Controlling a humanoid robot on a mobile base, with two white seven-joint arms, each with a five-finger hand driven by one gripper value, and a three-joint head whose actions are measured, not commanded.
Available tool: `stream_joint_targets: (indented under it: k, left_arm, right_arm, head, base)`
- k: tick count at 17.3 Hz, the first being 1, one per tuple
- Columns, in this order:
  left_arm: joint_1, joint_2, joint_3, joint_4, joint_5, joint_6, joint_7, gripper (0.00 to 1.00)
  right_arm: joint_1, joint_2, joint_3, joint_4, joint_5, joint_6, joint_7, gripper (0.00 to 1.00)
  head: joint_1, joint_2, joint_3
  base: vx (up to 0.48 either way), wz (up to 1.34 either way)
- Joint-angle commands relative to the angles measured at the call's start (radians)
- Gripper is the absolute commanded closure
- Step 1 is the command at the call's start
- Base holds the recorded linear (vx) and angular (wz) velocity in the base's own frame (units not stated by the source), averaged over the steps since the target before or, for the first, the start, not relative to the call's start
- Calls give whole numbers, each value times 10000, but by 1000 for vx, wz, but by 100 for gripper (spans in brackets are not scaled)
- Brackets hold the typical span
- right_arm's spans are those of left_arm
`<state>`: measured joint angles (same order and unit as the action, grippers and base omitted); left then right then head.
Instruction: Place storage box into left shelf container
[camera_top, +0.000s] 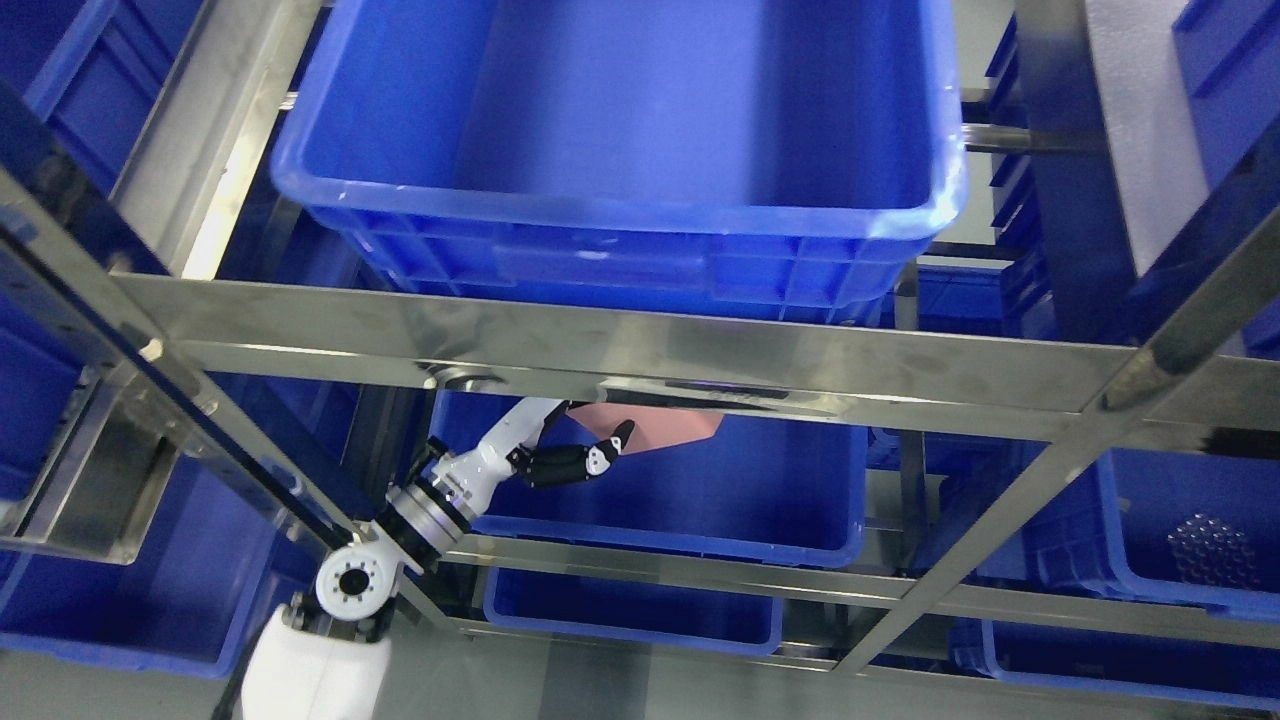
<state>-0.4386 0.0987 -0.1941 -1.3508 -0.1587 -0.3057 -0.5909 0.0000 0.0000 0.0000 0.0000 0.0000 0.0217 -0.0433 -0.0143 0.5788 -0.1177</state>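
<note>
Shelf crate (800, 500): box (665, 432) seemingly in left hand (560, 460)

Bright overhead light, hard glare on steel, blue cast throughout.

The top blue bin (620, 120) is lit evenly from above, its inner floor washed pale and its near rim (600, 205) catching a thin white highlight. The steel crossbar (640, 350) shows streaky reflections, and the upright at the left (215, 150) is nearly blown out. The lower shelves fall into deep shade (detail in the far corners is hard to read). The dark diagonal rail (150, 380) close to the lens is soft. Straight frame members lean outward toward the edges.
</note>
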Motion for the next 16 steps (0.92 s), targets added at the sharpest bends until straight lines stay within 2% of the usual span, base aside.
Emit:
stream_joint_targets:
  k: [1,3,7,8,10,12,13,14,16]
  left_arm:
    - [-1152,-326,238,2109,-2353,-255,-150,89]
    - [-1137,-740,391,2156,-2402,-379,-43,72]
    - [-800,-813,1372,1804,-2309,-410,308,49]
    - [-784,-813,1404,1652,-2294,-319,523,40]
    - [-692,-813,1374,1116,-1700,-28,1470,12]
    - [-356,-813,1160,352,76,217,3551,7]
    - [41,-813,839,-550,372,705,4914,1]
    - [485,-813,517,-1288,679,1105,5702,1]
    - [1344,-813,132,-2440,1247,1521,6444,1]
  right_arm:
    - [92,-174,-46,-175,15,-2,3,0]
    - [92,-174,-46,-175,15,-2,3,0]
    - [92,-174,-46,-175,15,-2,3,0]
    - [92,-174,-46,-175,15,-2,3,0]
    - [92,-174,-46,-175,15,-2,3,0]
    - [92,-174,-46,-175,15,-2,3,0]
    - [92,-174,-46,-175,15,-2,3,0]
    - [92,-174,-46,-175,15,-2,3,0]
    - [92,-174,-46,-175,15,-2,3,0]
  head:
    - [0,0,0]
    - [0,0,0]
    - [0,-2,0]
    - [0,-3,0]
    - [0,-3,0]
    - [0,-3,0]
    - [0,-3,0]
    - [0,-3,0]
    - [0,-3,0]
  base:
    - [50,-178]
    - [40,-149]
    - [8,-33]
    - [0,0]
    - [0,0]
    - [0,0]
    - [0,0]
    - [0,0]
    - [0,0]
